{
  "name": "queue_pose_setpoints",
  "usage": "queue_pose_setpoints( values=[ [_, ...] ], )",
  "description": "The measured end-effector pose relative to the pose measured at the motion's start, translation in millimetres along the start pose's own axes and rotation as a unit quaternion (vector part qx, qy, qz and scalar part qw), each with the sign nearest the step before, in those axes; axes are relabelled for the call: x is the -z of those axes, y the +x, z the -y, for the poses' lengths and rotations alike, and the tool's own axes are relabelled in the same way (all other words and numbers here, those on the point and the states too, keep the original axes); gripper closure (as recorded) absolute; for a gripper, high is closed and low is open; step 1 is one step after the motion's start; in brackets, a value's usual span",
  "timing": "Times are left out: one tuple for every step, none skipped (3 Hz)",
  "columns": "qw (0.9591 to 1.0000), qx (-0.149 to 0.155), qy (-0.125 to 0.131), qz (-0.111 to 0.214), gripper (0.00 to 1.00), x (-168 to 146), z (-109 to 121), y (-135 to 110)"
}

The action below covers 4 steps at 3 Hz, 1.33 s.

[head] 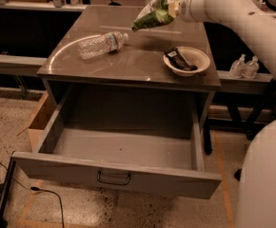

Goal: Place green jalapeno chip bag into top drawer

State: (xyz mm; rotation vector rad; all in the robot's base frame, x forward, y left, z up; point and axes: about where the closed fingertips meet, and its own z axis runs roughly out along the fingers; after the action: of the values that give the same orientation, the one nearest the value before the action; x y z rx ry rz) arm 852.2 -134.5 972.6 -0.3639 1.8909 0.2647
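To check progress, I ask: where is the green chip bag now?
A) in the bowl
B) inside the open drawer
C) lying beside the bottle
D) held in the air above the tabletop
D: the gripper, above the far side of the tabletop, grips the green chip bag clear of the surface; the top drawer is open.

legible text: none is read | gripper [175,7]: seen over the far part of the table [128,65], closed around the green jalapeno chip bag [153,14] (its print cannot be made out) | water bottle [97,44]: laid below and left of the gripper, label band [112,38] wrapped on it, wording unreadable
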Motion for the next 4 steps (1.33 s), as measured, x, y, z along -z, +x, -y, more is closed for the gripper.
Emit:
queue_pose_setpoints(
  values=[
    [0.9999, -0.001, -0.005, -0.016, 1.00, -7, -6, 20],
    [0.9999, -0.001, -0.005, -0.016, 1.00, -7, -6, 20],
    [0.9990, -0.020, -0.027, -0.030, 1.00, 16, -21, 26],
    [0.9968, -0.046, -0.045, -0.048, 1.00, 52, -46, 31]
  ],
)
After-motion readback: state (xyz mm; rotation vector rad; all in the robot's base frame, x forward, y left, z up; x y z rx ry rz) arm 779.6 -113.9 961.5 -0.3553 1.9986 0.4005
